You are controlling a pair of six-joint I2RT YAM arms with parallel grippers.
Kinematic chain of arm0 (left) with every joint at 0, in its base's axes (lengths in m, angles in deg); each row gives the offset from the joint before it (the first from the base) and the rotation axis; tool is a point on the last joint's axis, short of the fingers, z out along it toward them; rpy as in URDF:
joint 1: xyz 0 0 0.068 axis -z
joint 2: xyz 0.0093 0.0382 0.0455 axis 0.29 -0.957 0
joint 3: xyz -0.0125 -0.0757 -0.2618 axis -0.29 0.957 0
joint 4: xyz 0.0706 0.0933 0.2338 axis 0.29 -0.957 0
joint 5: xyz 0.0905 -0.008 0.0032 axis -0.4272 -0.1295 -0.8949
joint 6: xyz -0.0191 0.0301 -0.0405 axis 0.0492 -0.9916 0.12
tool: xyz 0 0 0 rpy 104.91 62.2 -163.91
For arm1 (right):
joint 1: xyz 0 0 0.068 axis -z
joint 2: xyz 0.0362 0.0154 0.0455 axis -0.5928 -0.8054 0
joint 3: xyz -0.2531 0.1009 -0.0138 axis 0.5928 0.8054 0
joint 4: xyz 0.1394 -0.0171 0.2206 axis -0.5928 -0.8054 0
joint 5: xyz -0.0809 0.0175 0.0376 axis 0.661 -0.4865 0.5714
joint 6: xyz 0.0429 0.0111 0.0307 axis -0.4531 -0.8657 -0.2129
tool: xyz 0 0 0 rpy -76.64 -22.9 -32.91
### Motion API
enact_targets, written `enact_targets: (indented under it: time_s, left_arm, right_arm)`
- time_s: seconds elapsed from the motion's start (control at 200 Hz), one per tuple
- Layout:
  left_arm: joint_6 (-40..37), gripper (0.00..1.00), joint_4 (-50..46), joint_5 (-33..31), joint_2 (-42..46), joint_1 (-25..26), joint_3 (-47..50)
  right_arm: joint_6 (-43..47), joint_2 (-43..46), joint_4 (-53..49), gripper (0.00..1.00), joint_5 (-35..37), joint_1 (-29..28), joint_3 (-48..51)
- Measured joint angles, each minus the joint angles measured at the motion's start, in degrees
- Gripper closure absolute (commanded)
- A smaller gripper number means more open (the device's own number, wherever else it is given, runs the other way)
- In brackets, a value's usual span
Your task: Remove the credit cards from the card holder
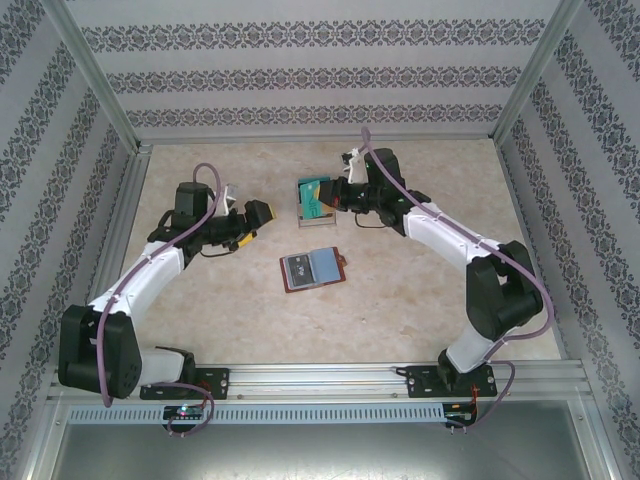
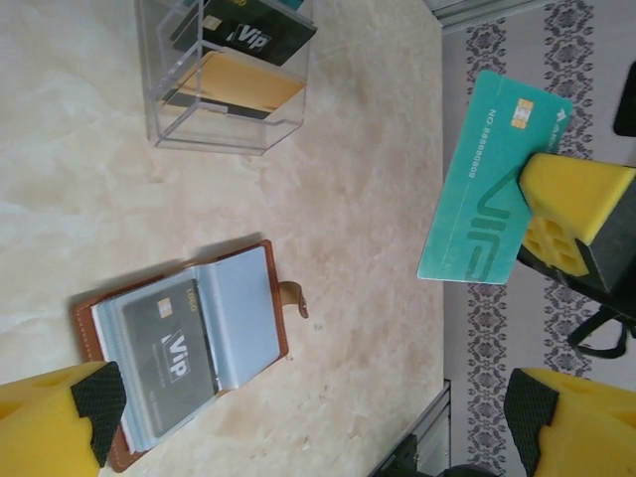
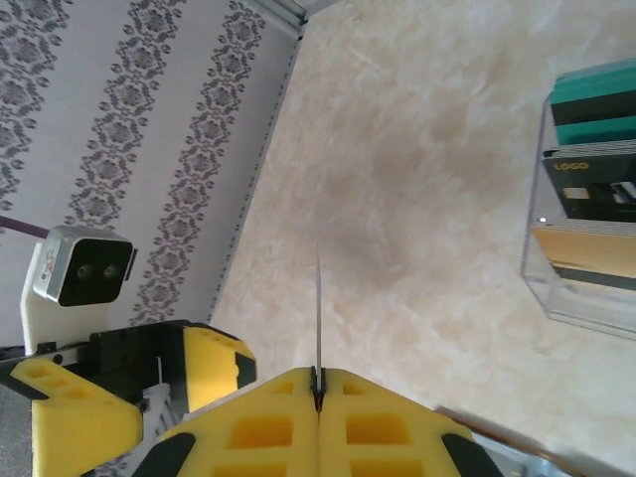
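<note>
The brown leather card holder (image 1: 313, 268) lies open in the middle of the table, snap tab to the right, and a dark grey VIP card (image 2: 169, 343) sits in its blue-grey sleeve. My right gripper (image 1: 342, 190) is shut on a teal VIP card (image 2: 494, 179), held in the air above the clear stand. That teal card (image 3: 319, 298) shows edge-on between the yellow pads of the right gripper (image 3: 318, 383). My left gripper (image 1: 255, 215) is open and holds nothing, hovering left of the holder with the fingers (image 2: 50, 422) spread wide beyond the holder's far edge.
A clear acrylic stepped stand (image 1: 317, 203) behind the holder carries several cards, among them a dark green one (image 2: 260, 35) and a tan one (image 2: 243, 84). Patterned walls close in the table on three sides. The metal rail (image 1: 320, 375) runs along the near edge.
</note>
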Motion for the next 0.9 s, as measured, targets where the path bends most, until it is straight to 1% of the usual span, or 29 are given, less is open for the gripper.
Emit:
enact_targets:
  time_s: [0.015, 0.025, 0.035, 0.04, 0.045, 0.065, 0.075, 0.105, 0.115, 0.165, 0.215, 0.325, 0.445, 0.56, 0.665, 0.899]
  left_arm:
    - [-0.07, 0.01, -0.28, -0.15, 0.00, 0.00, 0.00]
    - [-0.44, 0.01, -0.74, -0.48, 0.22, -0.02, -0.02]
    - [-0.61, 0.01, -0.94, -0.74, 0.28, -0.02, -0.04]
    - [-0.66, 0.01, -1.16, -0.85, 0.33, -0.04, -0.02]
    - [-0.74, 0.01, -1.31, -0.94, 0.39, -0.04, -0.02]
    - [-1.16, 0.01, -2.16, -1.36, 0.83, -0.04, -0.02]
    - [-1.40, 0.00, -2.69, -1.53, 1.16, -0.07, -0.04]
    - [-2.03, 0.01, -3.72, -2.16, 2.16, -0.09, -0.04]
    - [-2.14, 0.01, -4.07, -2.27, 2.38, -0.09, -0.04]
    - [-2.99, 0.00, -5.11, -2.84, 4.04, -0.09, -0.13]
    - [-3.76, 0.01, -6.36, -3.41, 5.53, -0.09, -0.42]
    - [-5.16, 0.01, -7.76, -3.91, 7.87, -0.09, -0.92]
    - [-6.10, 0.01, -9.60, -4.57, 9.07, -0.09, -0.94]
    - [-6.86, 0.00, -11.02, -5.29, 10.12, -0.09, -0.94]
    - [-7.58, 0.00, -12.41, -6.36, 10.88, -0.09, -0.96]
    - [-8.00, 0.00, -14.80, -8.31, 10.95, -0.09, -1.90]
  right_arm:
    - [0.68, -0.02, -0.63, 0.93, 0.33, -0.02, -0.07]
    - [4.66, -0.55, -3.17, 0.94, 1.55, -0.11, -1.25]
    - [5.75, -0.79, -4.52, 0.95, 2.32, -0.17, -2.01]
    - [6.58, -1.22, -7.61, 0.96, 3.17, -0.31, -3.52]
    - [6.58, -1.22, -7.61, 0.96, 3.17, -0.31, -3.52]
    - [10.97, -2.58, -10.45, 1.00, 5.33, -0.61, -6.38]
    - [13.31, -3.56, -11.67, 1.00, 6.34, -0.76, -8.13]
    - [17.57, -5.31, -13.14, 1.00, 9.01, -1.03, -11.47]
    - [20.33, -6.32, -13.68, 1.00, 10.56, -1.27, -13.35]
    - [27.91, -7.98, -15.34, 1.00, 14.67, -1.99, -17.42]
    - [35.12, -8.61, -17.07, 1.00, 18.23, -2.78, -19.93]
    - [47.12, -10.25, -19.65, 1.00, 23.80, -4.00, -24.72]
    - [57.05, -13.11, -21.07, 1.00, 27.61, -4.98, -28.76]
    - [64.94, -15.69, -22.18, 1.00, 29.55, -5.35, -30.38]
    - [71.28, -17.57, -22.62, 1.00, 30.67, -5.44, -30.93]
    - [84.72, -19.71, -22.75, 1.00, 30.82, -5.44, -30.93]
